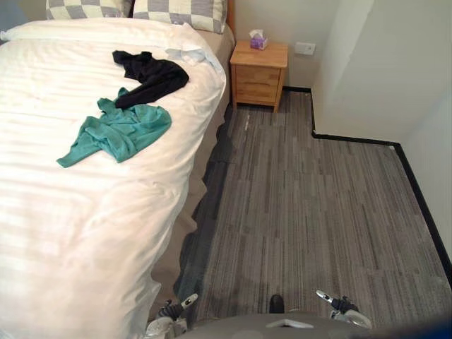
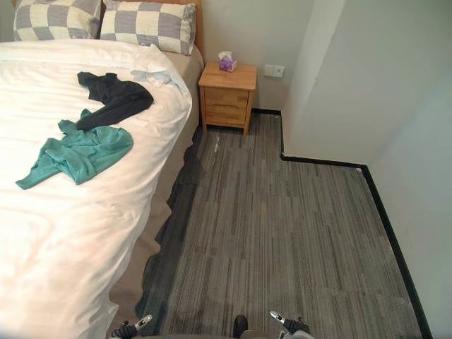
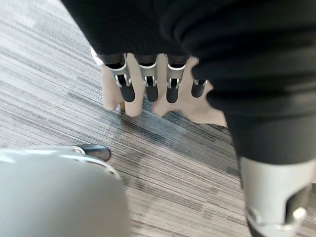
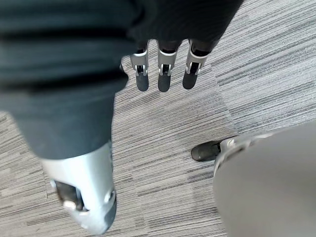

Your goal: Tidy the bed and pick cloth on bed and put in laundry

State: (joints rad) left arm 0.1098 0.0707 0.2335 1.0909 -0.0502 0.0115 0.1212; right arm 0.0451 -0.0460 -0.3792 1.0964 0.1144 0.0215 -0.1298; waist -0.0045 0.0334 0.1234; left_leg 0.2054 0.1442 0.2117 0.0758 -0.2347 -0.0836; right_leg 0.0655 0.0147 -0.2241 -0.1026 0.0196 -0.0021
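Observation:
A teal garment (image 1: 120, 131) lies crumpled on the white bed (image 1: 85, 233), with a black garment (image 1: 152, 76) just beyond it, the two touching. A small pale cloth (image 1: 189, 53) lies near the pillows. My left hand (image 1: 169, 311) hangs low by the bed's foot corner, far from the clothes. In its wrist view, the left hand's fingers (image 3: 148, 81) are straight and hold nothing, with the beige bed skirt (image 3: 163, 108) past them. My right hand (image 1: 339, 305) hangs over the carpet, and its fingers (image 4: 165, 74) are also straight and hold nothing.
Two checked pillows (image 1: 180, 13) lie at the head of the bed. A wooden nightstand (image 1: 259, 73) with a tissue box (image 1: 258, 41) stands beside it. Grey striped carpet (image 1: 311, 212) runs along the bed's right side. A white wall corner (image 1: 367, 70) juts in at right.

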